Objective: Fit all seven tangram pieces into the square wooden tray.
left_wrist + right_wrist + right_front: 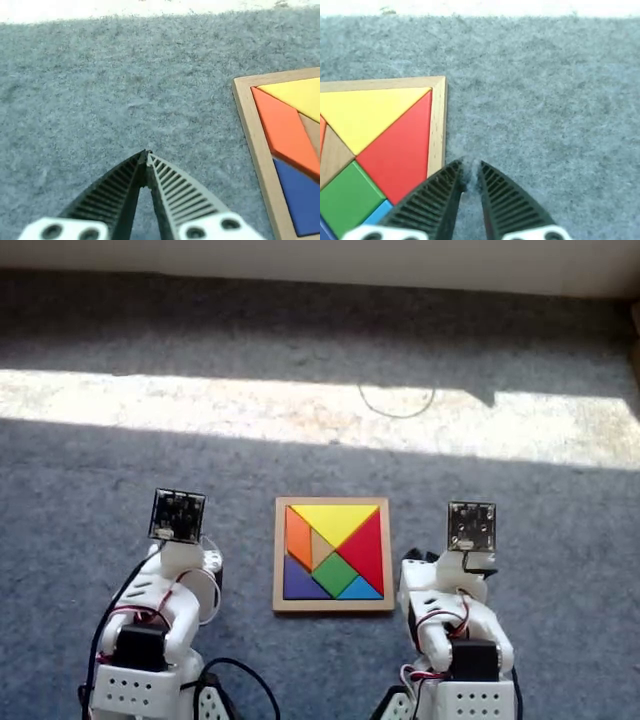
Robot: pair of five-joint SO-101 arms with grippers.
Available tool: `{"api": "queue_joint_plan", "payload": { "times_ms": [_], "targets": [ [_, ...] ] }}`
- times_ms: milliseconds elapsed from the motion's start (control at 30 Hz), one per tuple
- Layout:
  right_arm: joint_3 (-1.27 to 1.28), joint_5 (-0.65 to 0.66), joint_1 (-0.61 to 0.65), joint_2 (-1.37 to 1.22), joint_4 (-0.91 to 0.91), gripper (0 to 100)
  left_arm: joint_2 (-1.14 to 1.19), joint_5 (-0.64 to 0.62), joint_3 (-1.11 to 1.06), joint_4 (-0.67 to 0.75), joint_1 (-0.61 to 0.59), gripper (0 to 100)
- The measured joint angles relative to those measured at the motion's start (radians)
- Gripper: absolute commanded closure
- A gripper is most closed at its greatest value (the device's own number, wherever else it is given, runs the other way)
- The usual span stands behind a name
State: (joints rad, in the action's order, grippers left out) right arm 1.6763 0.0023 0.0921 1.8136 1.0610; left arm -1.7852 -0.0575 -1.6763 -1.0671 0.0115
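The square wooden tray [333, 504] lies on the grey carpet between the two arms. Its pieces sit flat inside it: a yellow triangle [335, 520], a red triangle [368, 550], an orange parallelogram [298, 538], a tan triangle [320, 548], a green square [335, 575], a dark blue triangle [297, 580] and a light blue triangle [365, 590]. My left gripper [147, 156] is shut on nothing, low over bare carpet beside the tray's orange side [282, 132]. My right gripper [471, 170] is shut and empty, just off the tray's rim [438, 130] by the red triangle [400, 152].
The left arm [165, 610] and right arm [455, 610] are folded back near the front edge, with black cables [245, 675] at their bases. A sunlit band [200, 405] crosses the carpet farther off, with a thin wire loop [395, 405] lying in it.
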Motion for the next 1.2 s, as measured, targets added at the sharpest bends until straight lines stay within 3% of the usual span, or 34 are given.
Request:
{"api": "queue_joint_plan", "payload": {
  "times_ms": [267,700,1200],
  "targets": [
    [0.000,0.000,0.002,0.000,0.172,99.0,0.000,0.020,0.000,-0.080,0.000,99],
    [0.000,0.000,0.002,0.000,0.181,99.0,0.000,0.020,0.000,-0.250,0.000,99],
    [0.000,0.000,0.002,0.000,0.181,99.0,0.000,0.020,0.000,-0.261,0.000,99]
  ]
}}
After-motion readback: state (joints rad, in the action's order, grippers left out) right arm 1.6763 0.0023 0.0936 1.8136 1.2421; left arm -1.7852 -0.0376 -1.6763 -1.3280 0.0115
